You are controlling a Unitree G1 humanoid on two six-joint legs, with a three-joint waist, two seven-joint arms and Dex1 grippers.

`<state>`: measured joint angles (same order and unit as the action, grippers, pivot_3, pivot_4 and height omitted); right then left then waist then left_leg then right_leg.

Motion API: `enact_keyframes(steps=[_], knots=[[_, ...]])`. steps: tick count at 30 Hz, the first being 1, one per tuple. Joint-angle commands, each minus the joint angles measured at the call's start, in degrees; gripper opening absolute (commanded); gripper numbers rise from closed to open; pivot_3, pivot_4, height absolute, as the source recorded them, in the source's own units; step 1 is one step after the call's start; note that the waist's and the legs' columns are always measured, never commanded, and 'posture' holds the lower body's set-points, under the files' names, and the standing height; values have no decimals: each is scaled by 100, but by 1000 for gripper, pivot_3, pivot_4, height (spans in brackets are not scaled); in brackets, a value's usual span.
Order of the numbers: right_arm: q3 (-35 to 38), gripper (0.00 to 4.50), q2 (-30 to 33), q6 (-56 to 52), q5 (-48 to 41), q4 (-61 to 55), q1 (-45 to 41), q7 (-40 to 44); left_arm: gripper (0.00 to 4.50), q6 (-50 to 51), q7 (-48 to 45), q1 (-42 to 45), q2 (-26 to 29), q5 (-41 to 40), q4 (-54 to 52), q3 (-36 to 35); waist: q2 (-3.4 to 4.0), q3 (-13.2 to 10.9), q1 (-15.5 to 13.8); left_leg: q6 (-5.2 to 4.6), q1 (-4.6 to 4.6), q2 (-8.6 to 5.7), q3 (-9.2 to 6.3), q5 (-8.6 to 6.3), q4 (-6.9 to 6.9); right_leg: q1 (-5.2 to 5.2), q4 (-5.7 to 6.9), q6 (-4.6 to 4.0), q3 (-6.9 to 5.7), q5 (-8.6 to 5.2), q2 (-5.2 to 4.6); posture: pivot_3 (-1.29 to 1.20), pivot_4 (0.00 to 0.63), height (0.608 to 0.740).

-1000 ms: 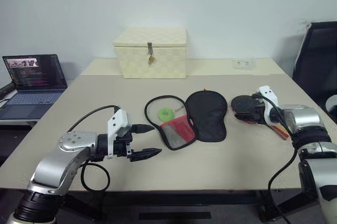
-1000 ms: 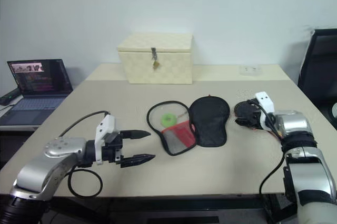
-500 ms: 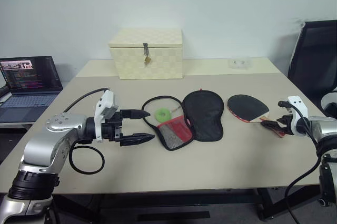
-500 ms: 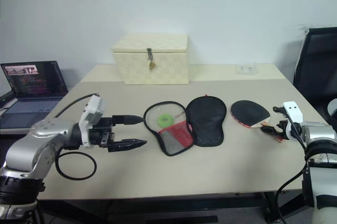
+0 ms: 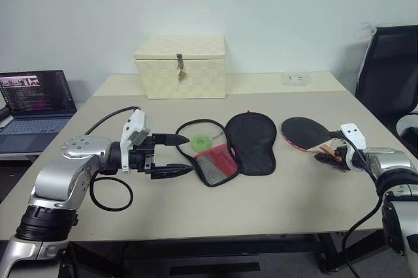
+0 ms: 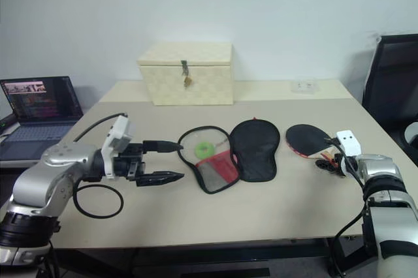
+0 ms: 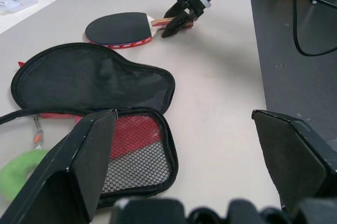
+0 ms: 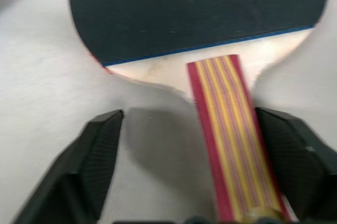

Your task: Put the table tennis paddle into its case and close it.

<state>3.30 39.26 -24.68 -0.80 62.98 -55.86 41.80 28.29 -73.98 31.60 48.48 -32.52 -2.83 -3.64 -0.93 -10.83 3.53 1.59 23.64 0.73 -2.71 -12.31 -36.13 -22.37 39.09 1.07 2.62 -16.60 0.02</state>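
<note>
The table tennis paddle (image 5: 304, 132) lies flat on the table, black face up, with its striped handle (image 8: 227, 129) pointing toward my right gripper (image 5: 328, 154). That gripper is open and low at the handle's end, and the handle passes between its fingers (image 8: 102, 145). The case (image 5: 251, 141) lies unzipped and spread flat mid-table. Its mesh and red half (image 5: 214, 162) and green tag (image 5: 204, 140) are on the left. My left gripper (image 5: 181, 156) hovers open just left of the case and points at it, with nothing between its fingers (image 7: 87, 166).
A cream checkered latched box (image 5: 181, 66) stands at the back of the table (image 5: 261, 206). A small clear box (image 5: 294, 79) lies at the back right. An open laptop (image 5: 36, 105) is off to the left and a black chair (image 5: 392, 69) to the right. A black cable loop (image 5: 111, 193) hangs by my left arm.
My right gripper moved off the paddle's blade, out to the right and down to the handle's end, and its fingers have started to narrow. The left gripper rose slightly, then held still.
</note>
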Motion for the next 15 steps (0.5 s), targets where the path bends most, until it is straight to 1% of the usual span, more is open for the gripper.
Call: enact_keyframes(steps=[1,4,5,6,10,12,14,15], knots=[[36,2553,-122,-4,-33,-416,183,-173,4500,-59,34,-52,25,-19,-137,-124,0,0,6,0,-4,0,0,0,0,4,0,0,1,0,0,0,150,740],[114,1630,-120,-232,-127,-1011,335,-290,4500,-53,102,-182,20,-38,-200,-169,0,0,13,0,-14,1,3,0,0,11,1,0,5,0,0,0,150,740],[179,1293,-104,-408,-196,-1365,398,-345,4500,-53,137,-240,18,-51,-233,-195,0,0,12,0,-15,1,3,0,0,11,3,0,6,0,0,0,150,740],[254,1060,-87,-613,-280,-1750,464,-386,4500,-50,168,-294,19,-68,-268,-221,0,0,8,0,-15,1,3,0,-1,11,4,0,6,0,0,0,150,740],[632,1057,-135,-1707,-684,-3577,781,-692,4500,5,311,-500,7,-167,-427,-340,13,-8,-8,0,-3,2,-3,0,0,1,4,1,5,0,-2,0,150,740],[805,1057,-221,-2160,-863,-4259,904,-882,4500,20,346,-578,12,-194,-487,-372,14,-8,-14,0,6,2,-4,0,1,-7,4,1,2,0,-3,0,150,740],[1013,1057,-498,-2822,-1121,-5241,948,-1206,4500,16,381,-670,17,-205,-523,-394,14,-8,-16,0,11,3,-8,0,1,-9,2,1,-2,0,-5,0,150,740],[1108,1057,-773,-3226,-1262,-5775,940,-1437,4500,25,395,-693,20,-214,-528,-399,14,-8,-15,0,11,4,-9,0,1,-9,2,0,-2,0,-6,0,150,740]])
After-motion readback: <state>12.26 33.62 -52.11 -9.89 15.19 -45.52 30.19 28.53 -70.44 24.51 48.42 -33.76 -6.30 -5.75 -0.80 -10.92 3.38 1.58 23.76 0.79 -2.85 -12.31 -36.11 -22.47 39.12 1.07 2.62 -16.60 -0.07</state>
